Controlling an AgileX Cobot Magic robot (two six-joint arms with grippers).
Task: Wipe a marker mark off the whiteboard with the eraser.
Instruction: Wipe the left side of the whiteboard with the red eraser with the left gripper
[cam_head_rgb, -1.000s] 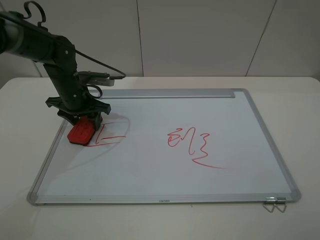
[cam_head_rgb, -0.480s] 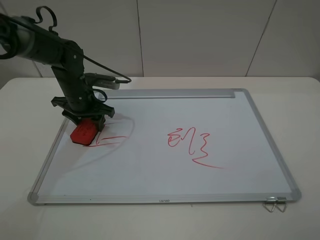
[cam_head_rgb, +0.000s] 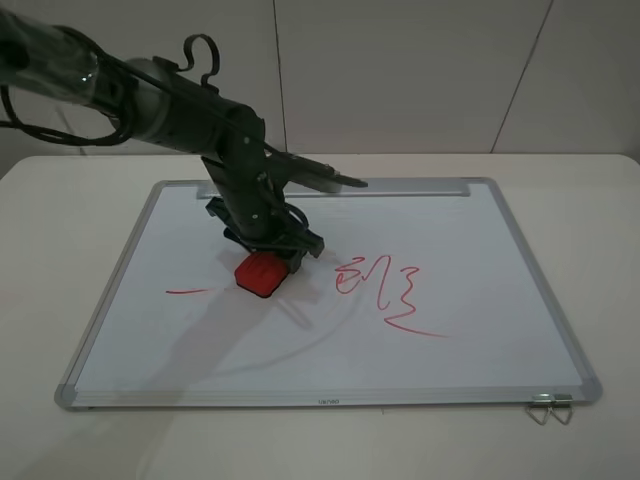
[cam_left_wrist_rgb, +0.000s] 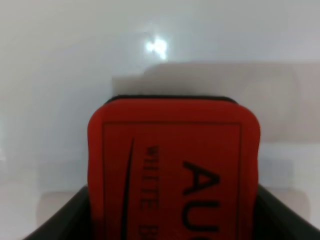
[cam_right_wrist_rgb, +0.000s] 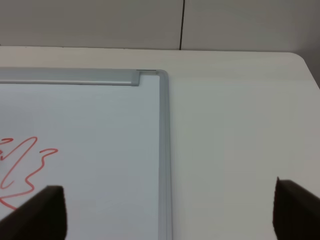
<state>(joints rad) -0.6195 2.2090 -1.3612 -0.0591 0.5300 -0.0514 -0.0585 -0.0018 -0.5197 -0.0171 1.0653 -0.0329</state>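
Note:
The whiteboard (cam_head_rgb: 200, 340) lies flat on the table. My left gripper (cam_head_rgb: 265, 262) is shut on the red eraser (cam_head_rgb: 262, 274) and presses it on the board just left of the middle. Up close in the left wrist view, the eraser (cam_left_wrist_rgb: 172, 165) fills the lower half, its dark felt base against the white surface. Of the marker mark (cam_head_rgb: 188, 292) only a short red horizontal stroke shows, left of the eraser. My right gripper (cam_right_wrist_rgb: 172, 215) is open beside the board's right edge, with nothing between its fingers; the high view does not show it.
A larger red squiggle (cam_head_rgb: 385, 290) with a slanted tail sits right of the eraser, close to it. The silver tray bar (cam_head_rgb: 400, 187) runs along the far edge. A metal clip (cam_head_rgb: 548, 408) lies at the board's near right corner.
My left arm has swept the eraser to the right across the mark. The E-like shape and most of the long stroke are gone; a short stub is left.

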